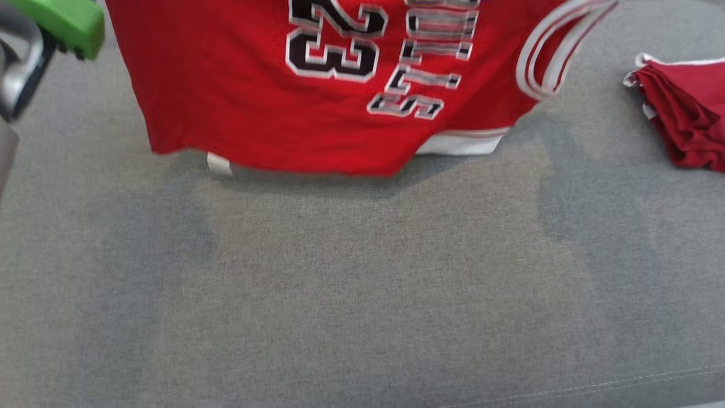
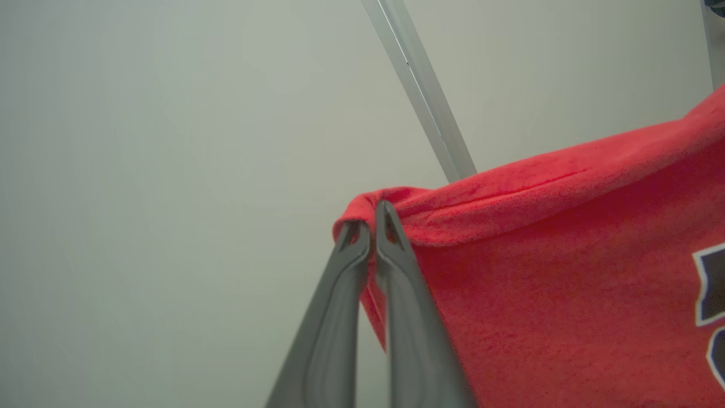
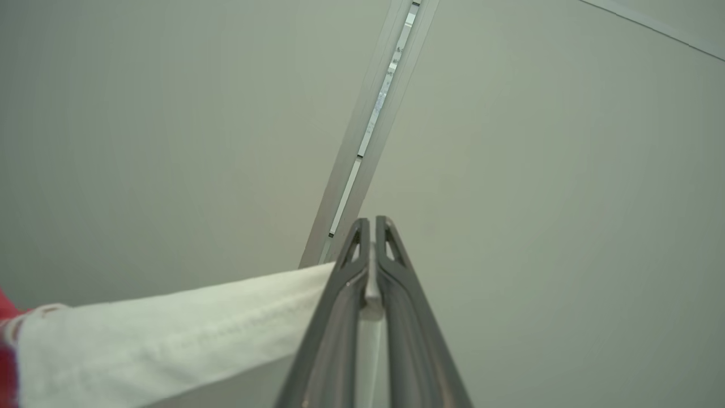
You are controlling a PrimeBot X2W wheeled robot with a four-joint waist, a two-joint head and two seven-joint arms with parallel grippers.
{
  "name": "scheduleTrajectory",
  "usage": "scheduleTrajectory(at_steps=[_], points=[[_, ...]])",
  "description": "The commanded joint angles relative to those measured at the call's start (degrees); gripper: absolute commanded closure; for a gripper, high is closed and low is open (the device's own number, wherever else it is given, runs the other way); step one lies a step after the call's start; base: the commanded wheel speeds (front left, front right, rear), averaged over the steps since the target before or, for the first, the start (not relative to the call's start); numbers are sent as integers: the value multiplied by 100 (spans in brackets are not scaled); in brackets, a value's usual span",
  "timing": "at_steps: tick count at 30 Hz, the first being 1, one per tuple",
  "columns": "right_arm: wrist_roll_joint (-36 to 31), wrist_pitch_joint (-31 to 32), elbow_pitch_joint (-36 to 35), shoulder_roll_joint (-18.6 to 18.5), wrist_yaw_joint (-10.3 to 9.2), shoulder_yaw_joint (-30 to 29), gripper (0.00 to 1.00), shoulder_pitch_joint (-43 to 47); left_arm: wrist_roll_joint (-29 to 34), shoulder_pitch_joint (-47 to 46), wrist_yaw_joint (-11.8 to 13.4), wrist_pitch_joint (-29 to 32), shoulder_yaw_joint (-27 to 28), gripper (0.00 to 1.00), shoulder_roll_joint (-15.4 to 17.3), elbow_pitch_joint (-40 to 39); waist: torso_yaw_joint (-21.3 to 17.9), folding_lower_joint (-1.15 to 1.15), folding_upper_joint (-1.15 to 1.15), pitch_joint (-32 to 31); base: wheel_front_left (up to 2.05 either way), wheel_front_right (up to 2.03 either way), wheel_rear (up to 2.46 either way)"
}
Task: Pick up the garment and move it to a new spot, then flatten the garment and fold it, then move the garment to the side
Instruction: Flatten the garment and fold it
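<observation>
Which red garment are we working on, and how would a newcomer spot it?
Start from the wide grey fabric surface. Over its far middle hangs a bright red jersey, pinched by the left gripper and the right gripper. Unlike the darker red bundle lying at the right edge, it carries a black number 23, lettering and white-striped armhole trim.

A large black number 23 (image 1: 334, 42), outlined in white, stands on the red jersey (image 1: 226, 102), its top cut off by the upper edge of the head view. Beside it, black white-edged lettering (image 1: 422, 73) runs down the cloth. Its last letters read "ULLS", and what stands above is cut off. A small white tag (image 1: 218, 164) at the hem cannot be read.
</observation>
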Motion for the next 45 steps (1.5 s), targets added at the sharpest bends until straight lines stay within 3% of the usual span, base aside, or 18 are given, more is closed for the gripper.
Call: scheduleTrajectory(at_steps=[1,7,12,15,20,26,34,39,45], points=[[-156,-17,53,-107,-9,-39,100,-474,186,-512,10,-59,-15,100,58,65,117,-1,0,1028,0,0,0],[-642,-349,639,-55,-9,-499,100,-1696,631,-1838,233,-372,40,100,-85,509,212,-1,0,1527,0,0,0],[-1248,-657,944,46,-10,-1207,100,-2298,877,-2426,395,-623,87,100,-188,753,213,-1,0,1618,0,0,0],[-1675,-709,876,206,-10,-1691,100,-2289,818,-2297,428,-687,188,100,-232,879,185,-1,0,1807,0,0,0],[-1390,-715,777,234,-10,-1667,100,-1726,694,-1732,408,-690,384,100,-292,743,127,-1,0,2169,0,0,0],[-664,-716,192,37,-11,-1578,100,-377,543,-614,465,-687,734,100,-489,443,130,-1,0,2380,0,0,0],[403,-717,-1080,-390,-11,-1583,100,2775,614,1915,396,-689,1504,100,-975,-260,170,-1,0,1812,0,0,0],[774,-718,-1318,-196,-12,-1905,100,4267,744,3115,293,-689,1908,100,-1288,-348,123,-1,0,1314,0,0,0],[845,-717,-1225,111,-12,-2082,100,5460,923,4239,145,-689,2198,100,-1691,-281,102,-1,0,660,0,0,0]])
